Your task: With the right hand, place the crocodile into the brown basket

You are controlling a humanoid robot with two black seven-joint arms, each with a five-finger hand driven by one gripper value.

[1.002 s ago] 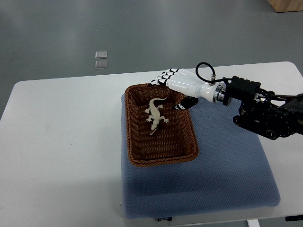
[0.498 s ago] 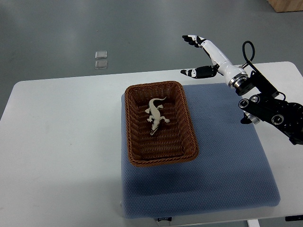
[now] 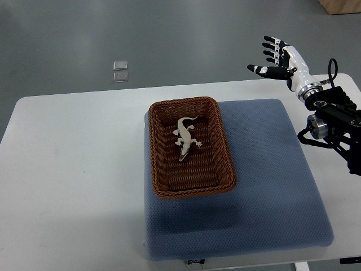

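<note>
Top view: pale crocodile (image 3: 185, 138) lies in woven brown basket (image 3: 160, 182).

The right hand (image 3: 283, 59), which a second ago sat low over the basket's (image 3: 192, 192) far right rim, is now raised and pulled back to the table's (image 3: 73, 169) far right corner, clear of the basket and well apart from it. Its fingers (image 3: 273, 47) are spread wider, holding nothing.
</note>
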